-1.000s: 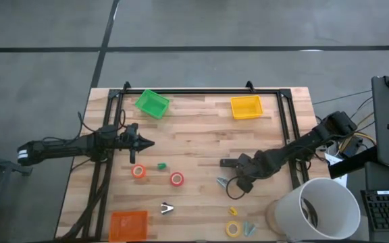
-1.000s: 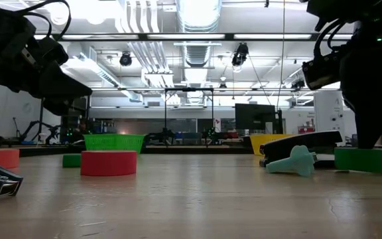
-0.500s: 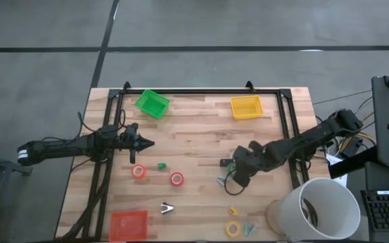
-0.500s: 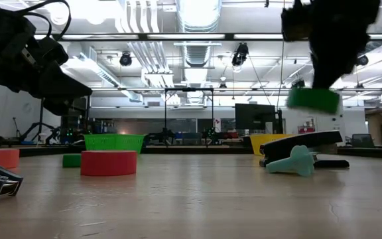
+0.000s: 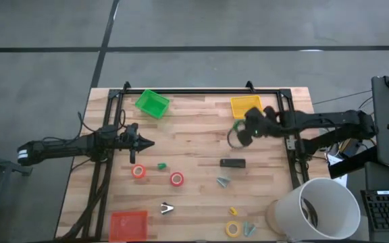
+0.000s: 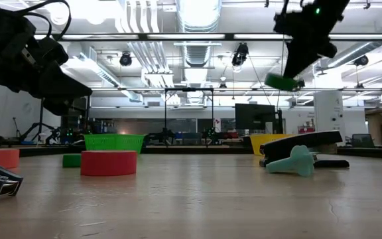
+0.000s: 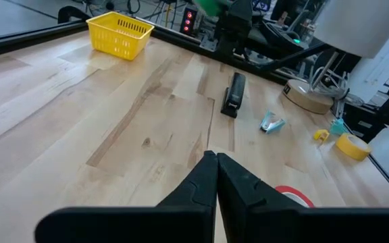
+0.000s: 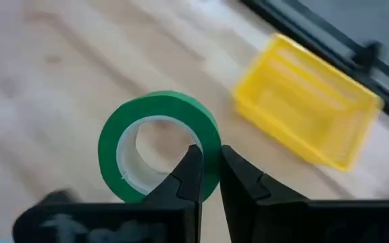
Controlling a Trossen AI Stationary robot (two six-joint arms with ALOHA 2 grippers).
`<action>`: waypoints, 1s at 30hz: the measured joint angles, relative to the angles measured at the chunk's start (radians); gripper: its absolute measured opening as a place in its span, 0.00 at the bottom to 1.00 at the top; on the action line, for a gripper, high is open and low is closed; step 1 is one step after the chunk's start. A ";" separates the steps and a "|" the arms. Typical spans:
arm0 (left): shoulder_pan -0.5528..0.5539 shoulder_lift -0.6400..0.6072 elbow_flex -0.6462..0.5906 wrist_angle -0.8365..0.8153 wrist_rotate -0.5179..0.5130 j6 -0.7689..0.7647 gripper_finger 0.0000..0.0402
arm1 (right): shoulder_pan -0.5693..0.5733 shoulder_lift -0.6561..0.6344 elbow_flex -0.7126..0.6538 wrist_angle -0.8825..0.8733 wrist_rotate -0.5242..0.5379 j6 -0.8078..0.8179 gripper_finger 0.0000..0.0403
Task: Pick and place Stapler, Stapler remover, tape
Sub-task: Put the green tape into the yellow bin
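My right gripper (image 5: 243,132) is shut on a green tape roll (image 8: 157,145), high above the table beside the yellow basket (image 5: 246,106); in the low view the roll (image 6: 282,82) hangs well clear of the wood. The black stapler (image 5: 233,163) lies flat on the table nearer the front, with the teal staple remover (image 5: 222,180) just beyond it toward the near edge. My left gripper (image 5: 150,143) waits shut over the table's left part, touching nothing. My right gripper pinches the roll's ring wall (image 8: 210,138) at one spot on its rim. One finger (image 8: 189,172) stands inside the hole and the other (image 8: 238,177) outside. The fingers come slanting down from the table's right side. The roll hangs tilted below them, clear of the table.
A green basket (image 5: 152,103) stands far left and an orange basket (image 5: 128,225) near left. Red tape rolls (image 5: 176,179) (image 5: 138,171), a small green block (image 5: 161,165), a metal clip (image 5: 167,208) and a yellow roll (image 5: 233,229) lie about. A white bucket (image 5: 319,209) stands at the near right corner.
My right gripper has risen and swung from the near-right part of the table toward the far edge and the yellow basket, turning as it went. The green tape roll has gone with it, lifted from table level to well above it.
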 joint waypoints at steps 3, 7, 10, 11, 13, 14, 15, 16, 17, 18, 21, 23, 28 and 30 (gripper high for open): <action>0.000 0.000 0.000 0.000 0.000 0.000 0.03 | -0.119 -0.003 -0.027 0.008 0.003 -0.043 0.07; 0.000 0.000 0.000 0.000 0.000 0.000 0.03 | -0.244 0.012 -0.060 0.066 0.065 -0.105 0.07; 0.000 0.000 0.000 0.000 0.000 0.000 0.03 | -0.312 0.036 -0.063 0.097 0.090 -0.131 0.07; 0.000 0.000 0.000 0.000 0.000 0.000 0.03 | -0.326 0.044 -0.063 0.103 0.094 -0.139 0.07; 0.000 0.000 0.000 0.000 0.000 0.000 0.03 | -0.343 0.065 -0.063 0.113 0.101 -0.162 0.07; 0.000 0.000 0.000 0.000 0.000 0.000 0.03 | -0.350 0.078 -0.063 0.117 0.103 -0.169 0.07; 0.000 0.000 0.000 0.000 0.000 0.000 0.03 | -0.356 0.092 -0.063 0.121 0.104 -0.176 0.07; 0.000 0.000 0.000 -0.001 0.000 0.000 0.03 | -0.361 0.107 -0.064 0.125 0.104 -0.179 0.07; 0.000 0.000 0.000 0.000 0.000 0.000 0.03 | -0.366 0.122 -0.064 0.129 0.106 -0.181 0.07; 0.000 0.000 0.000 0.000 0.000 0.000 0.03 | -0.368 0.137 -0.064 0.131 0.119 -0.182 0.07; 0.000 0.000 0.000 -0.001 0.000 0.000 0.03 | -0.368 0.181 -0.064 0.130 0.200 -0.197 0.07; 0.000 0.000 0.000 -0.001 0.000 0.000 0.03 | -0.373 0.206 -0.064 0.131 0.235 -0.199 0.07; 0.000 0.000 0.000 -0.001 0.000 0.000 0.03 | -0.409 0.261 -0.064 0.131 0.240 -0.208 0.07; 0.000 0.000 0.000 -0.001 0.000 0.000 0.03 | -0.423 0.281 -0.064 0.132 0.243 -0.211 0.07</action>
